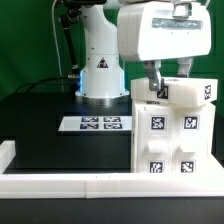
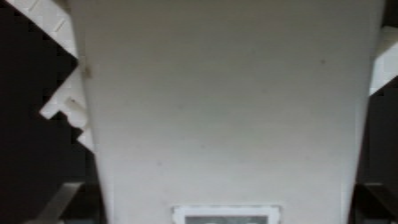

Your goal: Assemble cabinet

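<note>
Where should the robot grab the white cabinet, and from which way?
Probably the block on top of it, coming straight down. The cabinet stands upright on the table, tall and wide, so only the separate thick block on top looks narrow enough for two fingers. The gripper is already around that block.

No readable words, brand names or numbers are found in either view. Only black-and-white square fiducial markers are seen: four on the front of the cabinet point(image 1: 172, 133), two more on its upper block toward 2 o'clock, and several on the marker board point(image 1: 95, 124) lying toward 9 o'clock from the cabinet. A triangular emblem is carried on the robot base point(image 1: 101, 70), its content illegible.
</note>
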Tool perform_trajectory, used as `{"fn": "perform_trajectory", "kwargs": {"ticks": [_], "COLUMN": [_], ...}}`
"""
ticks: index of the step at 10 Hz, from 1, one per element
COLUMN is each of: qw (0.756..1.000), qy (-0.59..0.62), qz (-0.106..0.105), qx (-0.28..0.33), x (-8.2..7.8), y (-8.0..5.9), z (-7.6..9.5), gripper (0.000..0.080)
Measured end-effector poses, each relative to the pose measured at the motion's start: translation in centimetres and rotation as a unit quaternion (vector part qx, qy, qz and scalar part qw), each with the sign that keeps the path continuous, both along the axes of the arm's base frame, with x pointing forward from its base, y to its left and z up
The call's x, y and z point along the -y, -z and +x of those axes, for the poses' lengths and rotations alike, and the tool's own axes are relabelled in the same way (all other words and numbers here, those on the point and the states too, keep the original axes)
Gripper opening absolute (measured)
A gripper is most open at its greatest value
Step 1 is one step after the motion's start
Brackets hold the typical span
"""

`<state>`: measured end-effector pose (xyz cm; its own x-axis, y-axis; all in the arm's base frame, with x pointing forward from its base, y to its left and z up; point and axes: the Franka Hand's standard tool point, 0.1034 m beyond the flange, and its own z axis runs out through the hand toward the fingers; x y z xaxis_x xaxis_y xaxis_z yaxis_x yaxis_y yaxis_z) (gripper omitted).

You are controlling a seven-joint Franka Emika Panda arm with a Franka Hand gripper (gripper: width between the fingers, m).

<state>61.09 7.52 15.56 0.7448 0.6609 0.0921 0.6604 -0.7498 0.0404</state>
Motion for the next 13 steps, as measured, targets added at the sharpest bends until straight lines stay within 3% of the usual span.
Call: {"fn": "perform_trajectory", "kwargs": {"ticks": [1,4,8,10,11,13], "qw": [1.000,0.981,0.916,0.902,0.910,0.876], "qy": [0.009,0.192,0.400,0.429,0.412,0.479], "qz": [0.001,0.020,0.041,0.043,0.040,0.050], "qx": [0.000,-0.004,-0.008,-0.007,0.012,0.007], "x": [0.02,-0.37,-0.78,-0.54,-0.65,-0.76], "y": [0.00,0.04,0.08,0.09,0.04,0.06], "z": [0.00,-0.07,-0.05,0.05,0.57,0.49], "gripper": [0.0558,0.0558,0.0558,0.0560,0.0560,0.0560]}}
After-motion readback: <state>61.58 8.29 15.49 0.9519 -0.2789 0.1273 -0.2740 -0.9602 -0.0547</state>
